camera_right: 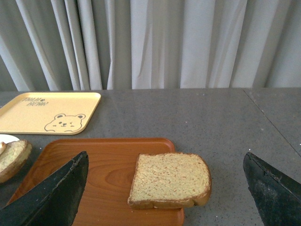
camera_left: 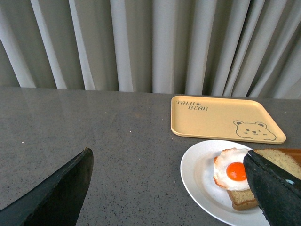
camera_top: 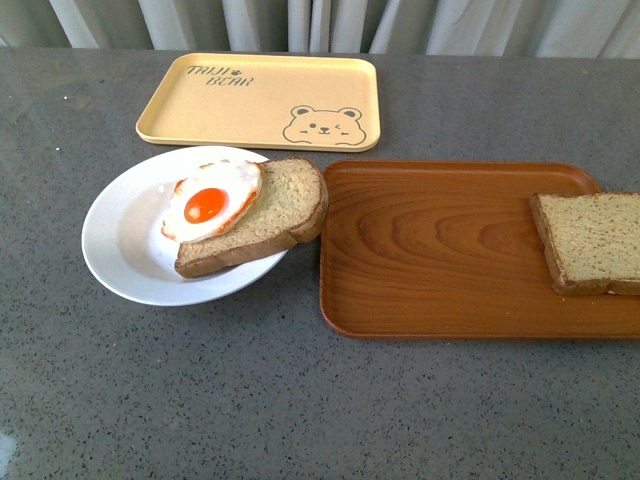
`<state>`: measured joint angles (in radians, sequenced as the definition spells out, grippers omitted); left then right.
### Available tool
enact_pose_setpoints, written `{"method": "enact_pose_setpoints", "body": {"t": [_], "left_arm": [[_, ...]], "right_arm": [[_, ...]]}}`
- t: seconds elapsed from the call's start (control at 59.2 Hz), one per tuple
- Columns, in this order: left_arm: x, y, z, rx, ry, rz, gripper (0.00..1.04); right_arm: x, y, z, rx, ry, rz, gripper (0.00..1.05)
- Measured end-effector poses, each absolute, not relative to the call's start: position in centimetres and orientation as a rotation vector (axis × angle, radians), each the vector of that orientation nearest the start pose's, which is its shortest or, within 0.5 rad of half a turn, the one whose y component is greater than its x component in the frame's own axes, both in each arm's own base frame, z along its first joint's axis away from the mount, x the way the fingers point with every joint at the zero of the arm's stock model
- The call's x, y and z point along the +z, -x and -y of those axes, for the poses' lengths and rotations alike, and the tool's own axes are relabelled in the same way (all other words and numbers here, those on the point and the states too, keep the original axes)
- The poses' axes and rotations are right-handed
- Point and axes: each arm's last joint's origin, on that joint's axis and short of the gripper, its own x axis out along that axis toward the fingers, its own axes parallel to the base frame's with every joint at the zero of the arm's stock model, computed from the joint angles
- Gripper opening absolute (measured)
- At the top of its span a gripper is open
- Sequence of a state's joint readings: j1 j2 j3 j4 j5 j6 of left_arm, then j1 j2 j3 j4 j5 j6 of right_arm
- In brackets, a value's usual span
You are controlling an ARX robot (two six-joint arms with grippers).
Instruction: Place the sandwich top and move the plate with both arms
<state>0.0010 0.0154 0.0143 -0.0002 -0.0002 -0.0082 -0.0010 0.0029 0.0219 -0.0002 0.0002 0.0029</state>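
Spread wide on the left gripper (camera_left: 167, 154), black fingers (camera_left: 61, 193) far apart. Same on the right gripper (camera_right: 165, 154), jaws splayed. Neither arm visible from the front.

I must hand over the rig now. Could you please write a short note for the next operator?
Left gripper: open, empty, near the round white plate.
Right gripper: open, empty, facing the squarish brown bread slice, which lies at the right end of the brown wood-grain tray.
On the plate: rounder bread slice with fried egg on it, overhanging the rim.
Done: nothing yet.
Left: put the squarish slice on the egg, then move the plate with both arms.
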Motion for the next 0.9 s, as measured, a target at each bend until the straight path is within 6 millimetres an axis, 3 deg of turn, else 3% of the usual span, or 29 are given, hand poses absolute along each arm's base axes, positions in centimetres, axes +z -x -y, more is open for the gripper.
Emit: {"method": "enact_pose_setpoints", "body": {"t": [0.896], "left_arm": [[16.72,-9.78,-0.01,0.001,0.008,-0.001,0.96]], "right_arm": [[17.07,-9.65,0.01,-0.001,-0.003,0.019,0.96]]}}
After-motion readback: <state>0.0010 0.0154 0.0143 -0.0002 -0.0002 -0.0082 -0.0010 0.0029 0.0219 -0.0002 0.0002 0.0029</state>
